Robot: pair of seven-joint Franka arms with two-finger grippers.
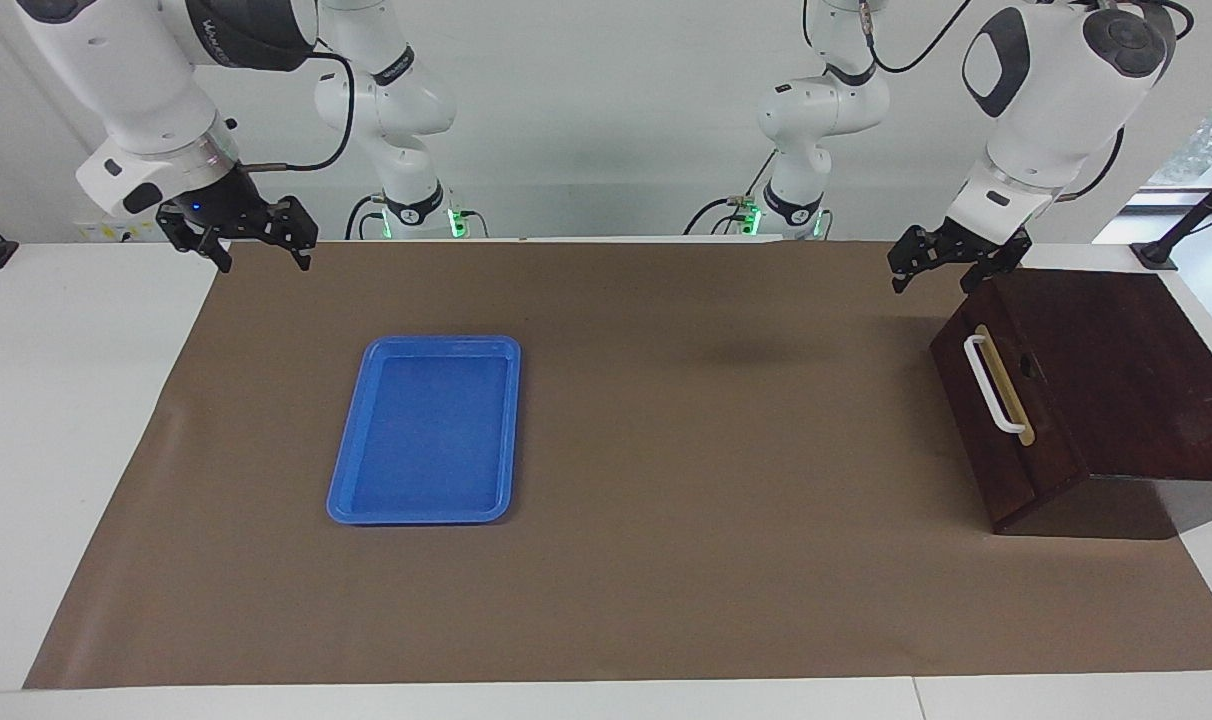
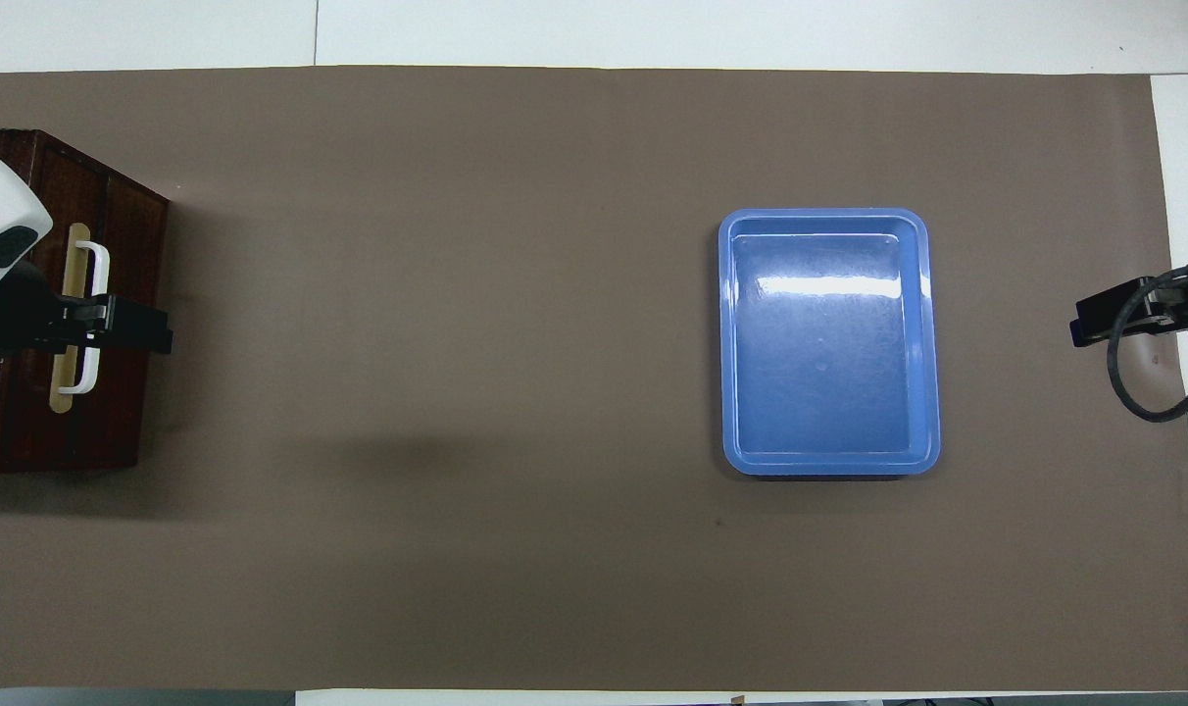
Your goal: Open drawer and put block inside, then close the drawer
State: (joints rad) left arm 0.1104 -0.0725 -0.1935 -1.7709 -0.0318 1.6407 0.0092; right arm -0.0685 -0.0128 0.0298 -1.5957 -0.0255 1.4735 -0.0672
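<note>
Sitting shut at the left arm's end of the tabotop, the drawer point(image 1: 1006, 420) looks rigid and heavy; grab the white bar handle point(image 1: 990, 384) mid-span. Left pincer point(image 1: 944, 262) hangs open over the box's handle. Right pincer point(image 1: 256, 240) waits open. No block visible.

White arms, black pincers, cables

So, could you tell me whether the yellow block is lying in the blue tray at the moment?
No, the blue tray lies bare on the brown mat, and no yellow block shows in it or anywhere else in the overhead view.
</note>
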